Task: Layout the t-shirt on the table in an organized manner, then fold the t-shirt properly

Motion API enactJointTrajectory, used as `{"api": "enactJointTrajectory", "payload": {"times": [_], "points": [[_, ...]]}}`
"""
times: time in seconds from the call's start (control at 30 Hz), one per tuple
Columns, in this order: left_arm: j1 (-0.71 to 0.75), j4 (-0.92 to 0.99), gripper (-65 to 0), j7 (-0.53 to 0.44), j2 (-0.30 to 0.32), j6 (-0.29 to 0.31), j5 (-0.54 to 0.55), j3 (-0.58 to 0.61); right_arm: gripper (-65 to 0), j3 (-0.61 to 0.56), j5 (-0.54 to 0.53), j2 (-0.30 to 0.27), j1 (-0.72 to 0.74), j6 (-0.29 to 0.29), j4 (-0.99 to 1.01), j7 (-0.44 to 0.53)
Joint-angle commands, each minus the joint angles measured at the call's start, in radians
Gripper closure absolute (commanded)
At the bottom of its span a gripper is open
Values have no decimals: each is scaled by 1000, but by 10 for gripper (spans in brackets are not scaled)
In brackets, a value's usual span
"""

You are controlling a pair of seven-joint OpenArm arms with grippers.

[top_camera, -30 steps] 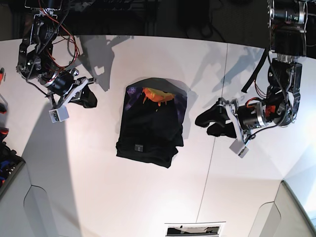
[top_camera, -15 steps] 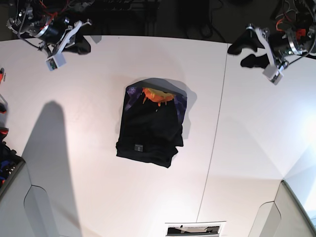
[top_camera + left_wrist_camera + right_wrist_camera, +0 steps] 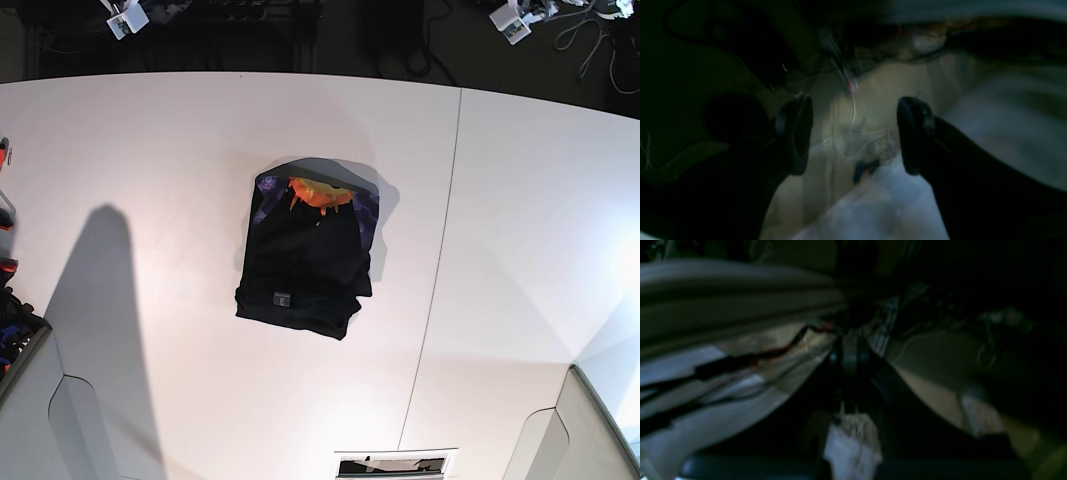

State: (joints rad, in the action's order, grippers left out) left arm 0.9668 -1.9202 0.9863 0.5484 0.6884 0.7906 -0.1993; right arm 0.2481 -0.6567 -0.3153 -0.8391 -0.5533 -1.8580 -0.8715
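Black t-shirt (image 3: 305,262) folded (table (image 3: 520,220))

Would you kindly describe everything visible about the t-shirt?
The t-shirt is black soft fabric, folded into a compact, roughly rectangular bundle lying flat near the middle of the white table. An orange and purple print shows along its far edge, a small grey tag near its close edge, which looks slightly rumpled. Nothing but the table touches it.
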Motion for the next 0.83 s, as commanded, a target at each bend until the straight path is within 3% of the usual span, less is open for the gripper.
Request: {"api": "enactJointTrajectory", "payload": {"times": [0.0,0.13,0.2,0.33,0.5,0.63,0.8], "points": [[13,23,-415,-42,9,10,-22,26,0,-2,4,-6,-12,-3,21,6],[-18,202,-415,-307,8,10,-234,168,0,-38,61,-6,16,2,190,7],[-84,311,-415,-383,8,10,-319,235,0,-64,90,-6,55,10,298,6],[-266,536,-413,-392,8,10,-362,358,0,-128,148,-6,164,40,545,6],[-498,813,-309,-395,-29,3,-362,538,0,-209,229,13,353,71,842,-2],[-650,1041,-309,-412,-116,-82,-390,678,0,-239,266,37,496,82,996,-43],[-775,1280,-309,-430,-240,-200,-460,791,0,-239,262,52,600,85,1035,-101]]}}
